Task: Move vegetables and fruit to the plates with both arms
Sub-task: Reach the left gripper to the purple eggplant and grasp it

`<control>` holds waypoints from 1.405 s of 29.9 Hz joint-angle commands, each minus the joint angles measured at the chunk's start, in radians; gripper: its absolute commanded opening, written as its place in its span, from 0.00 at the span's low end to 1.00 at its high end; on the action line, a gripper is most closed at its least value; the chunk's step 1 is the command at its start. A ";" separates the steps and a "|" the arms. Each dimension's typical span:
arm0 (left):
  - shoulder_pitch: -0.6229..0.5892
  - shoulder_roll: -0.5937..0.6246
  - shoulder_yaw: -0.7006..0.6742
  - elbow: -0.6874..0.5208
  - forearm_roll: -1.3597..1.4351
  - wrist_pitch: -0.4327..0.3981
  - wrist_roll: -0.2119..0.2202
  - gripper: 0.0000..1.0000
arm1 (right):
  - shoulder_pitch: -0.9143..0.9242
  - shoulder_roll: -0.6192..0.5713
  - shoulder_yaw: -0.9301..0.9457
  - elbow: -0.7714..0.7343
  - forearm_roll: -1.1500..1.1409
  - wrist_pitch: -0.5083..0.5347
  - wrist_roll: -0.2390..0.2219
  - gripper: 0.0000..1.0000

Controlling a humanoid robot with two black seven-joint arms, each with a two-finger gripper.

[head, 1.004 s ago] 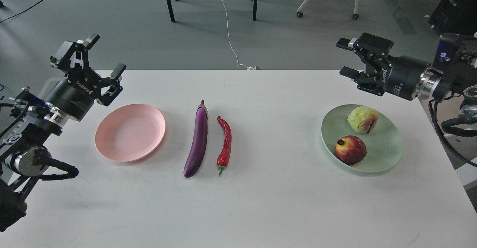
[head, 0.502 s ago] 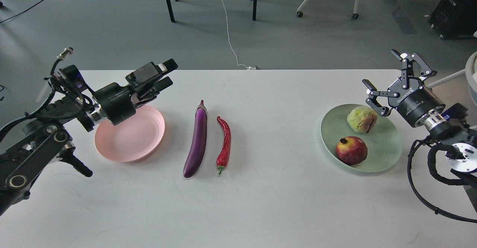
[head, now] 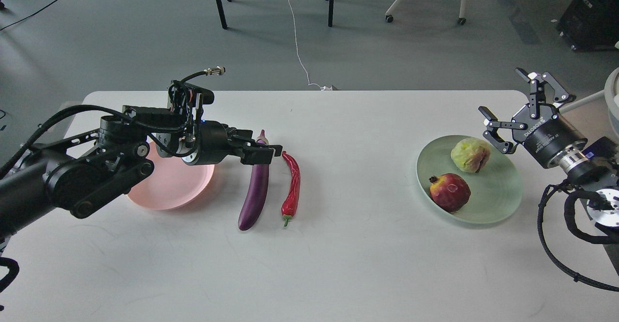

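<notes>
The purple eggplant (head: 255,194) and the red chili pepper (head: 292,182) lie side by side on the white table (head: 338,264). My left gripper (head: 263,151) reaches over the pink plate (head: 164,191) and sits open over the eggplant's upper end, just below its stem cap. The eggplant rests on the table. The mint green plate (head: 503,201) holds the pomegranate (head: 449,191) and the lumpy yellow-green fruit (head: 470,154). My right gripper (head: 503,94) is open and empty, up beside the green plate's far right rim.
My left arm (head: 87,167) covers the pink plate's far and left part. Table legs, a cable and a chair base stand on the floor beyond the table's far edge. The table's right edge runs just past the green plate.
My left gripper swung right from above the pink plate to the eggplant's upper end. The right gripper shifted slightly right. The pomegranate rolled a little to the left on the green plate.
</notes>
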 commanded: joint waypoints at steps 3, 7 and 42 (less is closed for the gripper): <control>-0.005 -0.071 0.011 0.148 -0.003 -0.005 0.015 0.98 | -0.026 -0.016 0.005 0.001 -0.017 0.000 0.000 0.98; -0.004 -0.087 0.011 0.188 -0.013 -0.005 0.018 0.98 | -0.027 -0.028 0.007 0.001 -0.019 0.000 0.000 0.98; 0.021 -0.133 0.076 0.239 -0.033 -0.005 0.053 0.80 | -0.038 -0.031 0.007 -0.003 -0.025 0.000 0.000 0.98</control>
